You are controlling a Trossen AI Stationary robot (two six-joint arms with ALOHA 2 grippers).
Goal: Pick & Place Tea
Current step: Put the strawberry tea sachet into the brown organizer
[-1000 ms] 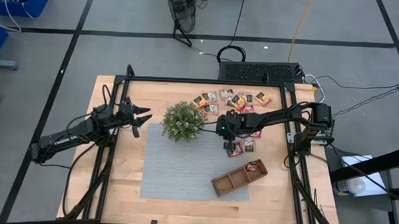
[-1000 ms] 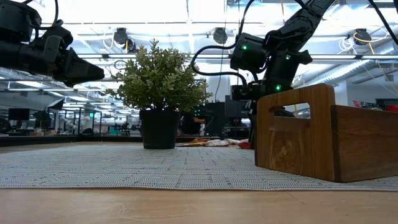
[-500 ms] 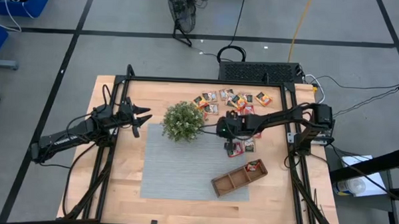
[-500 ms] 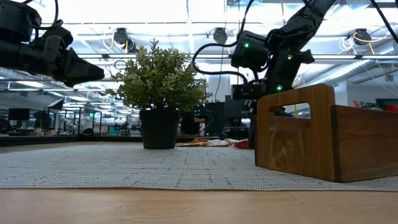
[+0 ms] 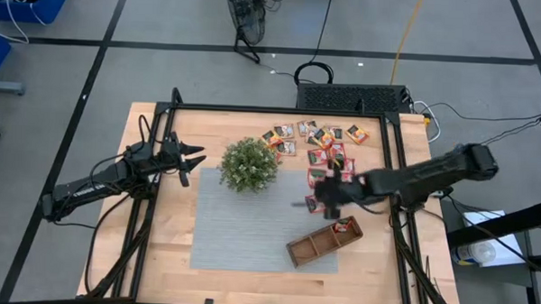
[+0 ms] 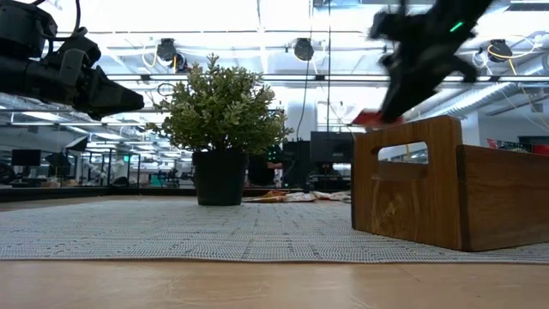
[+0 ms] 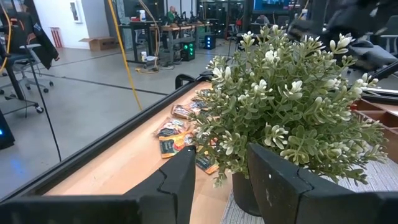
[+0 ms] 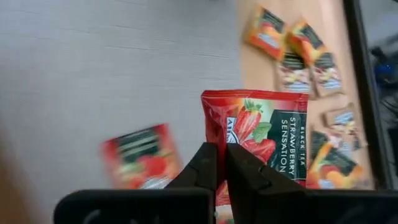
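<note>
Above the ribbed grey mat [image 5: 250,225] | right gripper [image 8: 221,163] pinches a glossy red square tea sachet [image 8: 267,140] | left gripper [image 5: 191,158] fingers parted, holding nothing, beside leafy plant [image 5: 248,165]

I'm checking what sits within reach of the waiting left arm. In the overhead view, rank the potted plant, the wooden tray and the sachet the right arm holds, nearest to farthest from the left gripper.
From the left gripper:
1. Potted plant, just beside it, at the mat's far corner.
2. Held red sachet, across the mat, in the right gripper.
3. Wooden tray, at the mat's near right corner.
</note>
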